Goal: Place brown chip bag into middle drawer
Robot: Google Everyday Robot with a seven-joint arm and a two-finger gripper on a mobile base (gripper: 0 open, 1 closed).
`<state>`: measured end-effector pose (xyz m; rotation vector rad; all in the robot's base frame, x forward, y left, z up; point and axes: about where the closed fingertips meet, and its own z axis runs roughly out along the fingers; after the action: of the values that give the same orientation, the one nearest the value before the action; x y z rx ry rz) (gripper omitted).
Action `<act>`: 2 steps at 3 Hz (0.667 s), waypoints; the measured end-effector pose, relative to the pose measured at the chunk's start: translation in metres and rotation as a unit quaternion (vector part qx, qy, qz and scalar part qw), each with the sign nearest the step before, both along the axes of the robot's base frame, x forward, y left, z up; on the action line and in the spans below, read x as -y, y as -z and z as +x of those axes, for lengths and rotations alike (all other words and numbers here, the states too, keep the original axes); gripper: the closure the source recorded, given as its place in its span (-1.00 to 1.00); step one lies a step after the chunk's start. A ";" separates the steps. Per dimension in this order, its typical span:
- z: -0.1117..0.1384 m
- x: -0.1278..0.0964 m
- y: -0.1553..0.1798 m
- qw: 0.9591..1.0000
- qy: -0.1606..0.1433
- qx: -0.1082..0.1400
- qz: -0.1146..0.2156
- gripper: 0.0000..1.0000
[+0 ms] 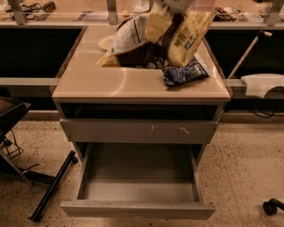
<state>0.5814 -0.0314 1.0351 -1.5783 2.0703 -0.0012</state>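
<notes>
The brown chip bag, crinkly dark brown with yellow ends and a white label panel, hangs in the air above the back of the cabinet top, its lower end near the surface. My gripper shows near the top edge, shut on the bag's upper end. The middle drawer, a shallow grey box with a plain front, is pulled out wide open below, and its inside is bare.
A smaller dark-blue bag lies on the cabinet top, right of the held bag. A pale plate sits at the back left. The scratched drawer front above is shut. Black chair legs stand on the left.
</notes>
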 end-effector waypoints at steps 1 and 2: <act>-0.035 0.034 -0.015 1.000 0.018 -0.016 -0.007 1.00; -0.070 0.033 0.006 0.999 -0.029 -0.021 0.031 1.00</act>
<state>0.5117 -0.0641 1.0293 -1.6119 2.0362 0.1182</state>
